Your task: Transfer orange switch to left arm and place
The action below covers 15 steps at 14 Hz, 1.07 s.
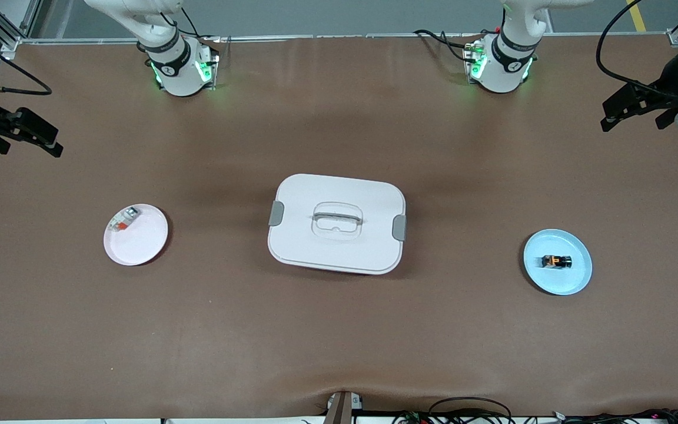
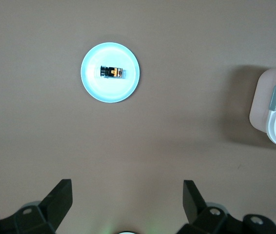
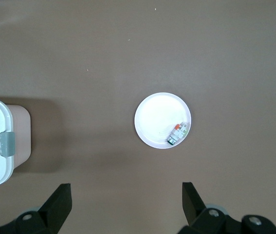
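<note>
The front view is showing the whole bench [image 1: 339,341] at once: the box [image 1: 336,222] sitting in the middle, a blue plate [image 1: 574,280] toward the left arm's end and a pink plate [image 1: 145,247] toward the right arm's end. Each wrist view is taking in only one plate and a corner of the box.

The left pincer [image 2: 128,197] is hanging high over the bench's edge at its own arm's end, fingers spread wide and holding nothing. The orange switch [image 2: 112,72] is lying on the blue plate, well apart from that pincer and below it. It is looking like a tiny black block with an orange patch on top.

The right pincer [image 3: 127,197] is waiting over its own end of the bench, likewise spread wide and empty. Below it, well apart, the pink plate is carrying a small white part [image 3: 177,133] with a red-orange end, lying near the rim.
</note>
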{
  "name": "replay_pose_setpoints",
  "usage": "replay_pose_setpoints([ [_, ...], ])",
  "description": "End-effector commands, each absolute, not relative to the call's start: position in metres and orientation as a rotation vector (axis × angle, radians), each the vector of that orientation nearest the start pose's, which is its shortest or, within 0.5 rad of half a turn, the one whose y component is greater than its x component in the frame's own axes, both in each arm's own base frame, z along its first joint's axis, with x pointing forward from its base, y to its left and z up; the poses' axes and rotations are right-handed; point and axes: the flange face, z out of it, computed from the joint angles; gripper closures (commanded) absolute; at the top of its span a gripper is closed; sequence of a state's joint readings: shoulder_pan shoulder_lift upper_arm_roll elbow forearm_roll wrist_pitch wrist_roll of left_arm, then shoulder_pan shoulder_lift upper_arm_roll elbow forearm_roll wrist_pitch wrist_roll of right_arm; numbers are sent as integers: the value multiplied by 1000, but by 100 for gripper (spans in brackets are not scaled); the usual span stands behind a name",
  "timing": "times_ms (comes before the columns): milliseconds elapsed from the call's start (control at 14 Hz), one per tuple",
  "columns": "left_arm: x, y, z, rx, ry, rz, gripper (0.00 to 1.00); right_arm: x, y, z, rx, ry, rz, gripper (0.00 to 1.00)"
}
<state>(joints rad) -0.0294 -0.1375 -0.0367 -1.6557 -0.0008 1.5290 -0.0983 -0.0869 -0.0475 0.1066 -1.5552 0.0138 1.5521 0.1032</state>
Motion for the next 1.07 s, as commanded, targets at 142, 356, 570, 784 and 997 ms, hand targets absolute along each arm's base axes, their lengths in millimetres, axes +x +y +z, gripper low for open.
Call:
replay_pose_setpoints([
  [142, 509, -34, 655, -3136, -46, -20, 0, 538, 9, 662, -3145, 128, -75, 0],
  [356, 509, -33, 654, -3135, -49, -13, 0, 537, 9, 662, -3145, 128, -68, 0],
  [570, 510, -33, 662, -3136, -51, -39, 0, 537, 9, 663, -3145, 128, -70, 0],
  [784, 510, -33, 663, -3137, -51, -41, 0, 537, 9, 664, -3145, 128, -70, 0],
  [997, 511, -32, 660, -3136, -53, -27, 0, 537, 9, 664, -3145, 131, -73, 0],
])
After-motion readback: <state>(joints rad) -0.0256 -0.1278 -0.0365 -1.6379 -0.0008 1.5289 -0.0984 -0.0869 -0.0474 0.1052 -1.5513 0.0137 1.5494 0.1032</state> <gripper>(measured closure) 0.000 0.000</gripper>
